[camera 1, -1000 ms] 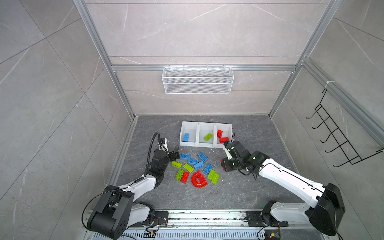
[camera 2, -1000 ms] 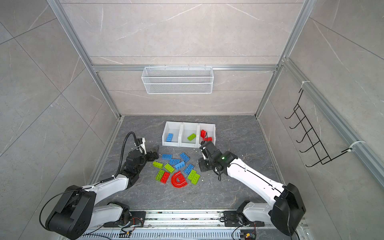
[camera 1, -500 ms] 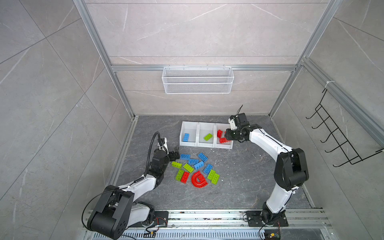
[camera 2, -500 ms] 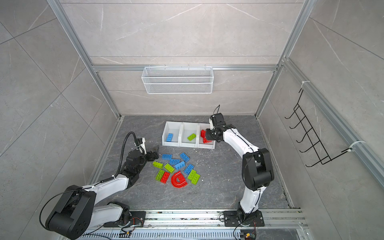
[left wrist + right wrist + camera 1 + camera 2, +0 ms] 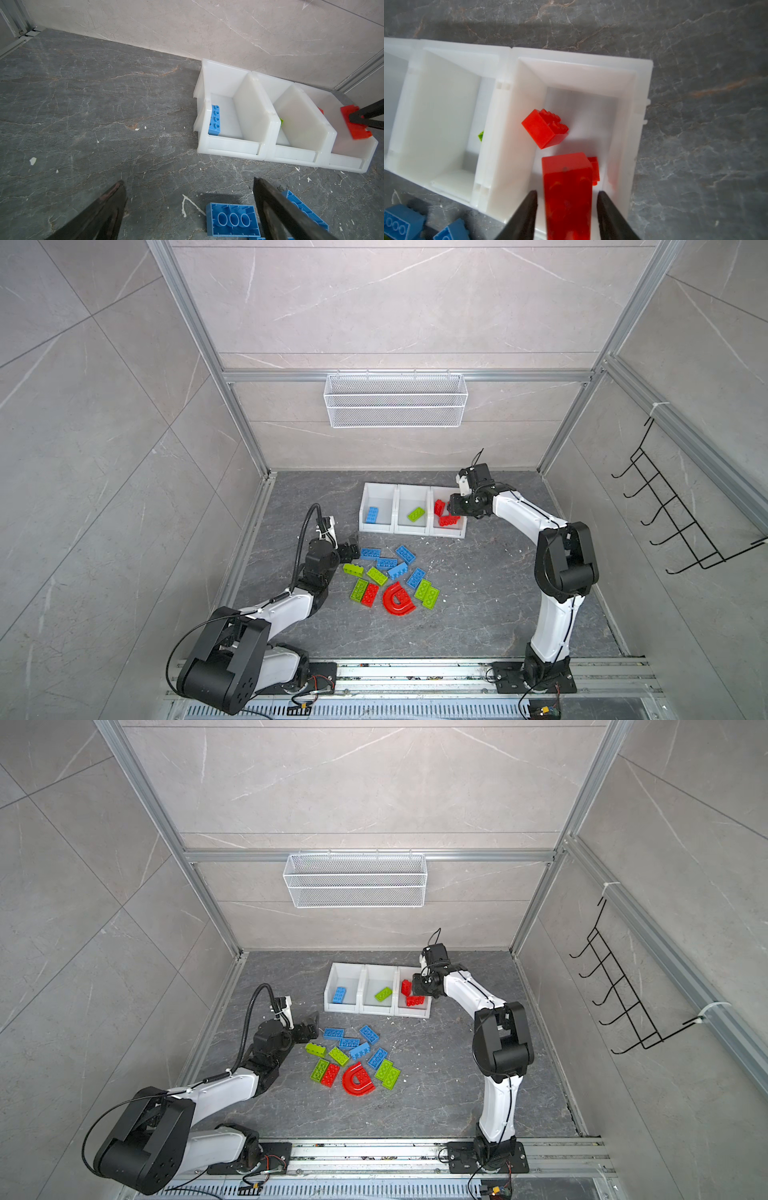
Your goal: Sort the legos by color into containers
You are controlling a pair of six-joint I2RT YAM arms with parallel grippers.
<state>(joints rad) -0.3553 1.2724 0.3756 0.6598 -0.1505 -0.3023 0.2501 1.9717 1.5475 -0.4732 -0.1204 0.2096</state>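
Three joined white containers stand at the back of the floor. They hold, from one end to the other, a blue lego, a green lego and red legos. My right gripper hangs over the red container. It is open, with a gap on each side of a blurred red lego between its fingers. My left gripper is open low over the floor beside the loose pile. An upturned blue lego lies by one of its fingers.
The loose pile holds several blue and green bricks, a red brick and red arch pieces. A white wire basket hangs on the back wall and a black hook rack on the right wall. White flecks dot the floor.
My right arm swung from beside the pile to over the red container with a red lego, and its jaws have now come apart off it. The left arm has not moved.
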